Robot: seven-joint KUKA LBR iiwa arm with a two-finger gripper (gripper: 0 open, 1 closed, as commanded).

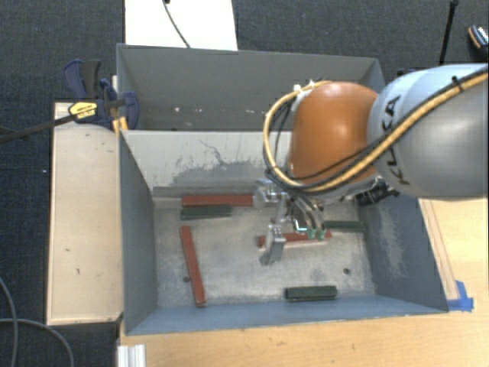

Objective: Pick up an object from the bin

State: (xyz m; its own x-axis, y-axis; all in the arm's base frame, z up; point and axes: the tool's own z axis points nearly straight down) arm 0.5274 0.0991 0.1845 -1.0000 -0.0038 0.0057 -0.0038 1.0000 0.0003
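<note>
My gripper (pixel 273 245) hangs low over the middle of the bin floor, under the orange wrist cover. Right beneath it lies a short red bar (pixel 296 238), running left to right, partly hidden by the gripper. Something small and green (pixel 314 232) shows at that bar's right end. A dark green bar (pixel 345 225) lies just to the right, half under the arm. Nearer the front wall rests another dark green bar (pixel 311 292).
A long red bar (pixel 192 265) lies along the left side of the floor. By the back wall, a red bar (pixel 218 200) sits with a dark green bar (pixel 205 213) in front of it. The arm covers the bin's right rear.
</note>
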